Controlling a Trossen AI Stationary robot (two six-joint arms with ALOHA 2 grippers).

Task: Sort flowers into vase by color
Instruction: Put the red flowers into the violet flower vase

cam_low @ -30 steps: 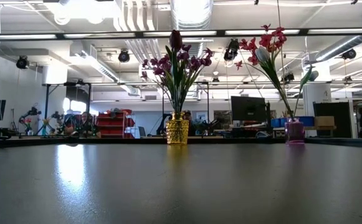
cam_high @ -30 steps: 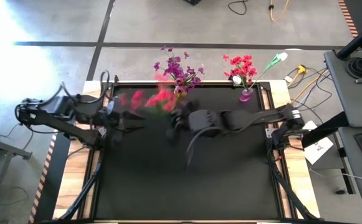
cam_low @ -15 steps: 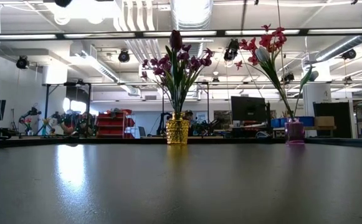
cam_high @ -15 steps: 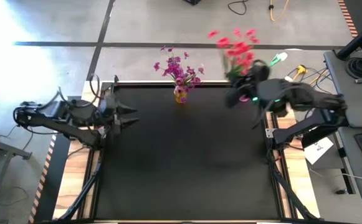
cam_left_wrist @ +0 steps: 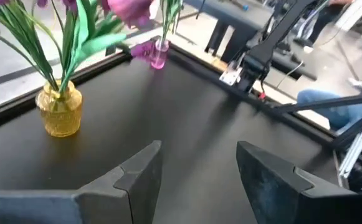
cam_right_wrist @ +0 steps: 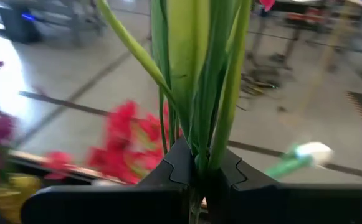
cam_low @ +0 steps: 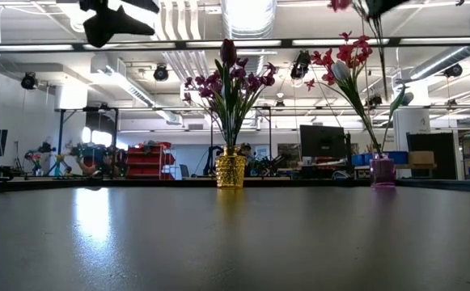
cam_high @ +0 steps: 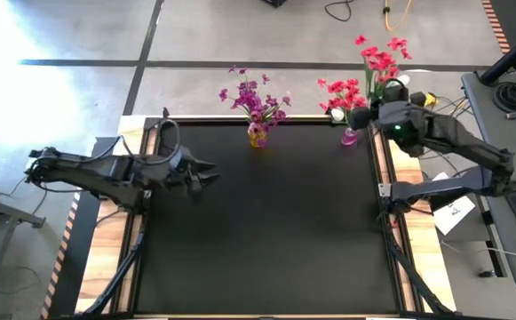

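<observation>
The right gripper had its fingers clenched on a bunch of green stems, which rose straight up out of the grip. In the high view that gripper hung over the far right corner of the counter, and the red-pink flowers at the top of the held stems spread out beyond the far edge. Just beside it stood the pink vase, close to the far right corner, with more red-pink flowers in it and a white bud on a green stalk leaning out to the right. In the low view this vase stood upright on the far edge, right of centre. Well apart to its left, at the middle of the far edge, stood the yellow vase, upright and filled with purple flowers; the low view showed it with a dark bud standing tallest in the bunch. The left gripper had its fingers spread wide with nothing between them, above bare counter, pointing right across the counter, to the near side of both vases. From above, that gripper hovered over the left part of the counter, nearer than the yellow vase and to its left.
</observation>
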